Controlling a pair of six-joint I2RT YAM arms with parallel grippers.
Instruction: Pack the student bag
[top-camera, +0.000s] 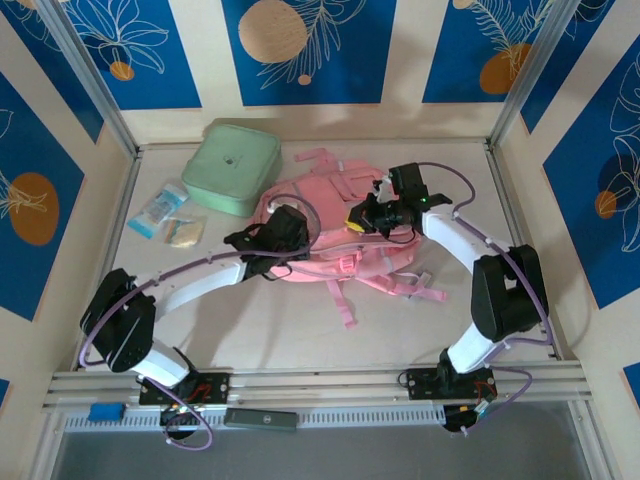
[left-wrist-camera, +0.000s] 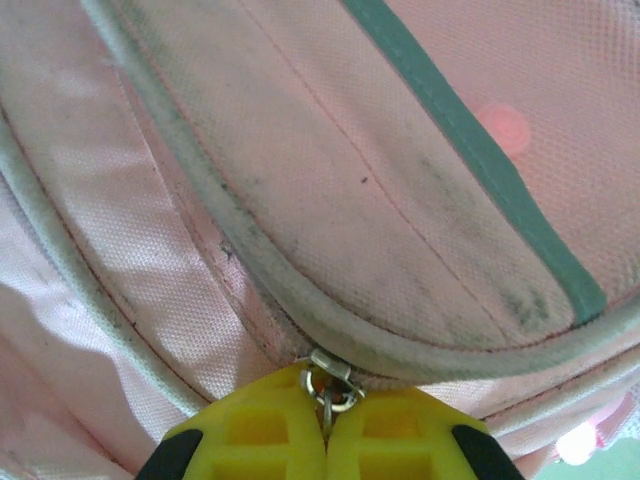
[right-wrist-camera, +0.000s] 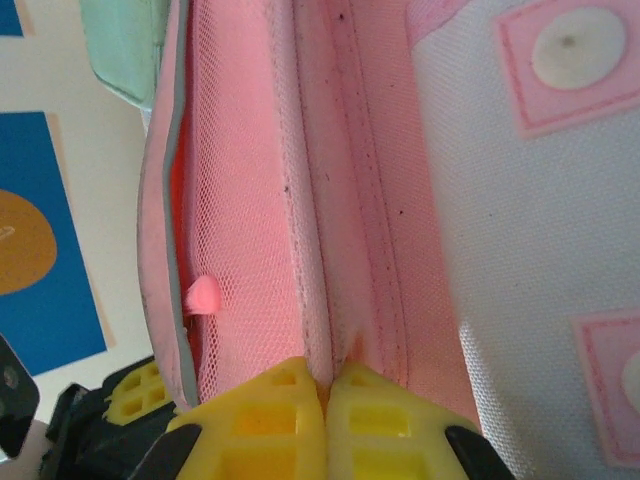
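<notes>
The student bag (top-camera: 335, 245), a large pink fabric backpack, lies in the middle of the table with its straps trailing toward the near edge. My left gripper (top-camera: 288, 228) is at the bag's left side. In the left wrist view its yellow fingers (left-wrist-camera: 260, 430) are shut on a small metal zip pull (left-wrist-camera: 331, 381) under a grey-piped seam of the bag (left-wrist-camera: 350, 180). My right gripper (top-camera: 372, 214) is on the bag's upper right. Its fingertips (right-wrist-camera: 285, 400) are shut on a ridge of the bag's pink fabric (right-wrist-camera: 345, 250) beside a mesh pocket.
A mint green square zip case (top-camera: 232, 168) lies at the back left, touching the bag's corner. Two small packets (top-camera: 160, 210) (top-camera: 185, 232) lie left of the bag. Metal frame rails border the table on all sides.
</notes>
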